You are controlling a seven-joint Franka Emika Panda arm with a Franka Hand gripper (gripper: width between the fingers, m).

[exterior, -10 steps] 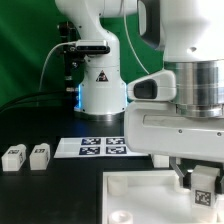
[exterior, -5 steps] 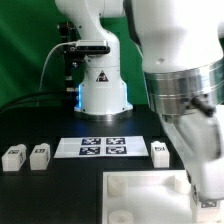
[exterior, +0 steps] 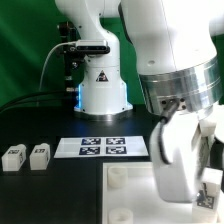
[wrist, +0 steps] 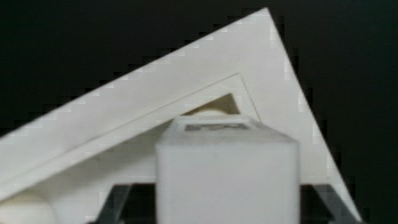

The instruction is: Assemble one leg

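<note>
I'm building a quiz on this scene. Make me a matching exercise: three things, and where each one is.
Things:
1. the marker board
2. two loose legs
3. the white panel

Places:
A. at the exterior view's left on the black table
B. lowest in the exterior view, beneath the arm
C. in front of the robot's base

Pairs: 1-C, 2-A, 3-B

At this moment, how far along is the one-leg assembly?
Done: one small white plastic oblong leg is picked up, held in the gripper. In hand: it is being screwed into a corner of the large white square panel. Left: screwing it tight; three more leg blocks wait beside the marker board.
</note>
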